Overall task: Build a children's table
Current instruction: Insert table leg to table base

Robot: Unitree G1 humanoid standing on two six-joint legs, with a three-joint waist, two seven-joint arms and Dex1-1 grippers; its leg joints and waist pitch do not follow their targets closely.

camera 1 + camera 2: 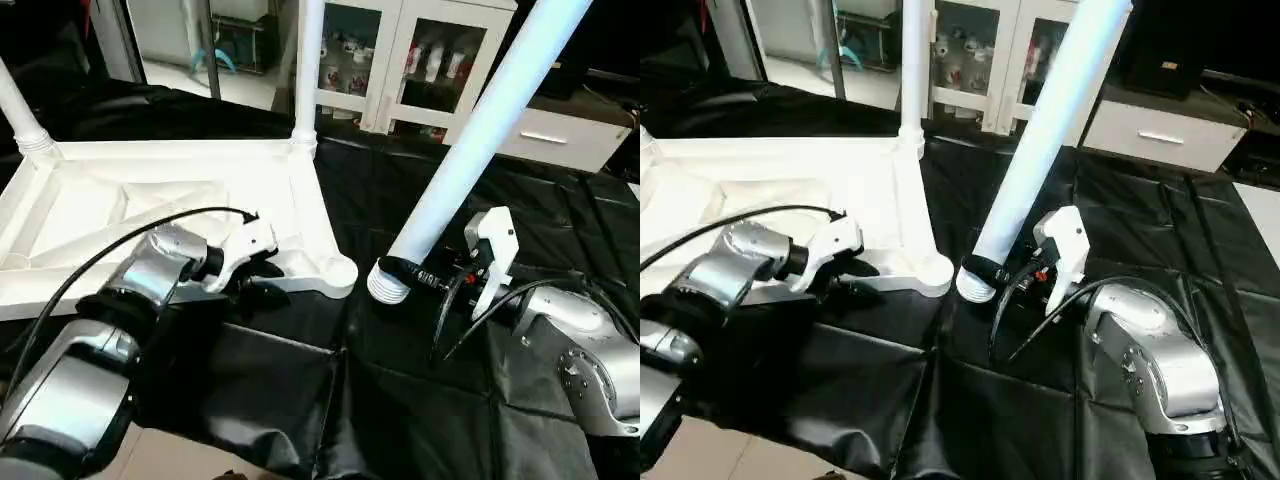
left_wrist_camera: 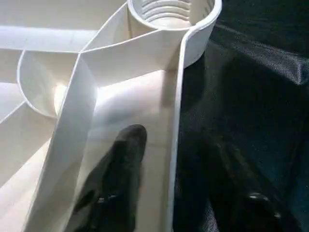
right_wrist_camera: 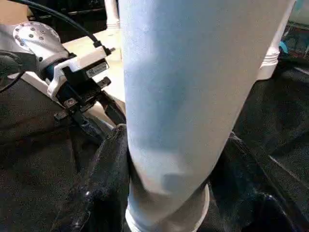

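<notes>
The white tabletop point(image 1: 100, 200) lies upside down on the black-covered worktable, ribs facing up. Two white legs stand in its back corner sockets, one at the left point(image 1: 18, 110) and one at the right point(image 1: 307, 70). The near right socket point(image 1: 338, 275) is empty, its threaded bore showing in the left wrist view point(image 2: 169, 12). My left gripper point(image 1: 262, 282) straddles the near rim beside that socket, open, one finger point(image 2: 120, 169) inside the rim and the other outside. My right gripper point(image 1: 405, 272) is shut on a third leg point(image 1: 470, 150), tilted, with its ringed lower end close to the empty socket.
A black sheet point(image 1: 400, 400) covers the worktable, and its near edge shows at the lower left point(image 1: 170, 455). Behind the table stand a glass-door cabinet point(image 1: 400, 60) and a white drawer unit point(image 1: 560, 135). A black cable loops over my left forearm point(image 1: 120, 240).
</notes>
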